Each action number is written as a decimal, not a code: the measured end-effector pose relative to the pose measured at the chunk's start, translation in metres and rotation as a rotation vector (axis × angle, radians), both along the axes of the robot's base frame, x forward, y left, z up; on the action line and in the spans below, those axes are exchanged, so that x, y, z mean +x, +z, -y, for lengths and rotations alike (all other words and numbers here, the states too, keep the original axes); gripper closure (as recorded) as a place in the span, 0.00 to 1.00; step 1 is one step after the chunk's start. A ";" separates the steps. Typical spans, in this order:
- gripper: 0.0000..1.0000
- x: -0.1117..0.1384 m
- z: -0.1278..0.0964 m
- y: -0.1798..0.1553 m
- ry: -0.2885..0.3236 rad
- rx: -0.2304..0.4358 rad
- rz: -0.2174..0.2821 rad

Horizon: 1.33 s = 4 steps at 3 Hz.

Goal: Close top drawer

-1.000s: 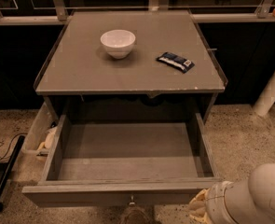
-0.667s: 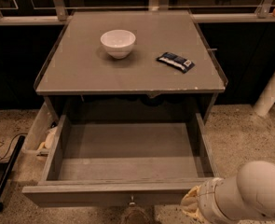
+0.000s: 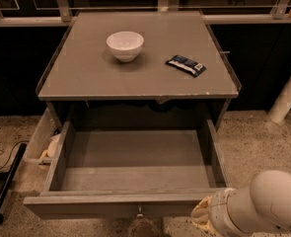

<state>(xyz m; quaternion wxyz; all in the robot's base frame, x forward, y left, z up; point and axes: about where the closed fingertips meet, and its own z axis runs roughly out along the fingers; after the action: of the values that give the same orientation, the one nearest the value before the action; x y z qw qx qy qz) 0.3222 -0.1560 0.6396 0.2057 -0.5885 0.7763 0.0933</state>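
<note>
Floor (image 3: 256, 137): speckled stone, room dark beyond a pale ledge (image 3: 248, 19) behind. Grey cabinet (image 3: 135, 80), flat top, stands against the ledge. The top drawer (image 3: 86, 206) is pulled far out towards the camera, its grey bottom in full view; small metal knob (image 3: 140, 213) at front centre. White arm (image 3: 263, 206) enters at lower right; the gripper (image 3: 200, 215) sits just beside the drawer front's right end, contact not clear, state cannot be told. On the cabinet top: white bowl (image 3: 125, 44), upright, only its white inside showing; dark blue packet (image 3: 185, 65) lying flat to its right, apart.
</note>
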 end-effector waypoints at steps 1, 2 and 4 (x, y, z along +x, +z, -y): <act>0.38 0.000 0.000 0.000 0.000 0.000 0.000; 0.14 0.000 0.000 0.000 0.000 0.000 0.000; 0.19 0.005 0.000 -0.001 0.015 0.022 0.008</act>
<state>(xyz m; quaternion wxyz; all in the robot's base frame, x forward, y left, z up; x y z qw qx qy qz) 0.3275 -0.1563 0.6387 0.2146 -0.5925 0.7699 0.1010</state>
